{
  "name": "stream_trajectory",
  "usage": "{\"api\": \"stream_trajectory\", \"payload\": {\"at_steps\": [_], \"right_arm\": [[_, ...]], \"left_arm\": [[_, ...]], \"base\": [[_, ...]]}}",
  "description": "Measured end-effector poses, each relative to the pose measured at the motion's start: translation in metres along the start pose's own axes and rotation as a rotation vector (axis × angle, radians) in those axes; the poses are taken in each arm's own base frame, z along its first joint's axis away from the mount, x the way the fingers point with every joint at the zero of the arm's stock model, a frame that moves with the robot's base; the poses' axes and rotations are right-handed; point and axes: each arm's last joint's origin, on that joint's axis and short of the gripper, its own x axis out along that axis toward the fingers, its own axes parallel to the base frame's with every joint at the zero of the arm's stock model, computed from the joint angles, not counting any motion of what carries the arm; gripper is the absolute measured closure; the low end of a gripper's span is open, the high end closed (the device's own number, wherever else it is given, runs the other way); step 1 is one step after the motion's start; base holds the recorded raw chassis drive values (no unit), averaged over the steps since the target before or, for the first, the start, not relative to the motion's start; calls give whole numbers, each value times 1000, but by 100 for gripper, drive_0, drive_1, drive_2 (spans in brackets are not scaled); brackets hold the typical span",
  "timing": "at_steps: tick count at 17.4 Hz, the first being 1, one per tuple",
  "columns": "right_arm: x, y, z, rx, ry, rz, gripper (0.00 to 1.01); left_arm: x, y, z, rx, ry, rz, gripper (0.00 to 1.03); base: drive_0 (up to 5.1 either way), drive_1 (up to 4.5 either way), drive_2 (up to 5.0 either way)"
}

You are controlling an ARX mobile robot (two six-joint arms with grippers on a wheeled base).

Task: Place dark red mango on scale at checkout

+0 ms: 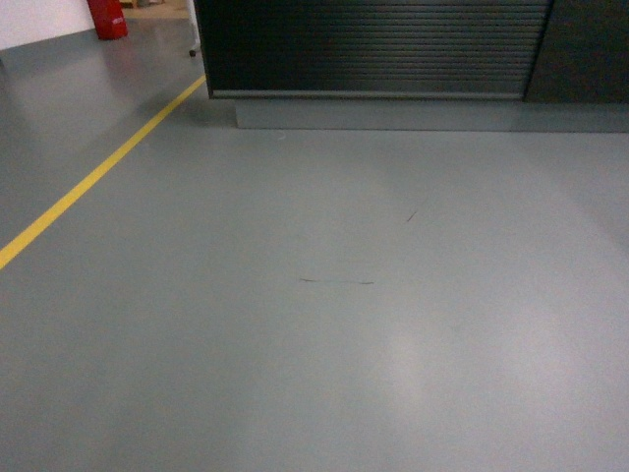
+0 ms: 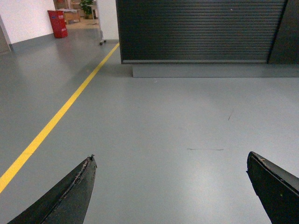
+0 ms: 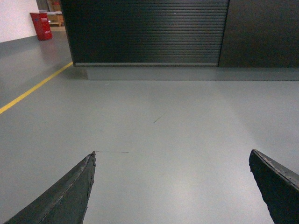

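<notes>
The checkout (image 1: 373,44) shows as a dark, horizontally ribbed front on a grey plinth across the far floor; it also fills the top of the left wrist view as the checkout (image 2: 201,30) and of the right wrist view as the checkout (image 3: 145,30). Its top is out of view, so the scale and the dark red mango are hidden. My left gripper (image 2: 170,158) hangs open over bare grey floor, nothing between its dark fingers (image 2: 70,191). My right gripper (image 3: 173,156) is open and empty too. Neither gripper appears in the head view.
A yellow floor line (image 1: 98,177) runs diagonally on the left toward the counter's corner. A red bin (image 1: 108,18) stands far back left by a white wall. Grey floor (image 1: 344,324) with faint scuff marks lies between me and the counter.
</notes>
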Motion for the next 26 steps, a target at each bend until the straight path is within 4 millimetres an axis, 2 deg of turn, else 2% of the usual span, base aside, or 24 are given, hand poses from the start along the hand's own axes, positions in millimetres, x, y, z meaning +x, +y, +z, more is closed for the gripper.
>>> {"api": "stream_trajectory", "payload": {"at_steps": [26], "right_arm": [[0, 0, 0, 0, 0, 0, 3]], "left_arm": [[0, 0, 0, 0, 0, 0, 5]], "base": [[0, 0, 0]]}}
